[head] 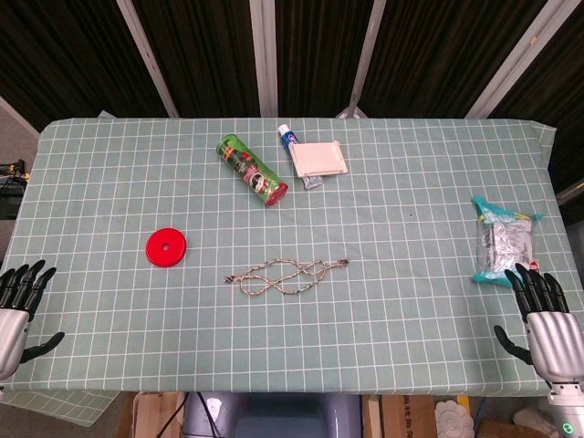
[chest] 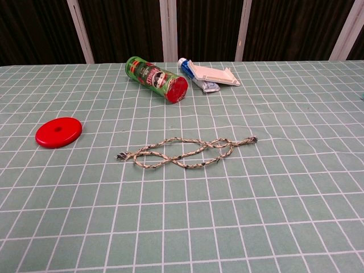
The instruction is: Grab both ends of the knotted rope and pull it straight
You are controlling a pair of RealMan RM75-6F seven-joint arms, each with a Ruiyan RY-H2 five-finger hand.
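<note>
The knotted rope [head: 286, 275] lies in loose loops on the green checked cloth near the table's middle, its frayed ends pointing left and right; the chest view shows the rope [chest: 185, 152] too. My left hand [head: 18, 315] hovers at the table's front left corner, fingers spread, holding nothing. At the front right edge my right hand [head: 544, 321] is also open and empty. Both hands are far from the rope and appear only in the head view.
A red disc [head: 166, 246] lies left of the rope. Behind it are a green chip can [head: 252, 169] on its side, a toothpaste tube [head: 294, 146] and a white box [head: 318, 158]. A teal-edged packet [head: 500, 242] sits just beyond my right hand.
</note>
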